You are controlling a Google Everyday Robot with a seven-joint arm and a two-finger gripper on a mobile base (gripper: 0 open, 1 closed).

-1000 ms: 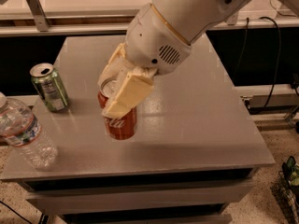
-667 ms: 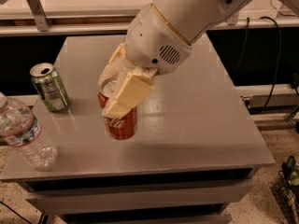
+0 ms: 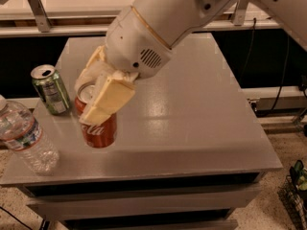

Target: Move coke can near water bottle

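The coke can (image 3: 99, 128) is red with white script and a silver top. It is held upright above the grey table (image 3: 192, 119), left of the middle. My gripper (image 3: 91, 97) comes down from the upper right and is shut on the can's top, with one cream finger (image 3: 108, 99) across its front. The water bottle (image 3: 26, 138), clear with a white, red and blue label band, stands at the table's front left corner, a short gap left of the can.
A green can (image 3: 50, 90) with an open silver top stands behind the bottle, just left of the coke can. A dark gap and a counter lie behind the table. Cables hang down behind the table at the right.
My gripper has carried the coke can to the left, closer to the water bottle and the green can. The bottle and the green can have not moved.
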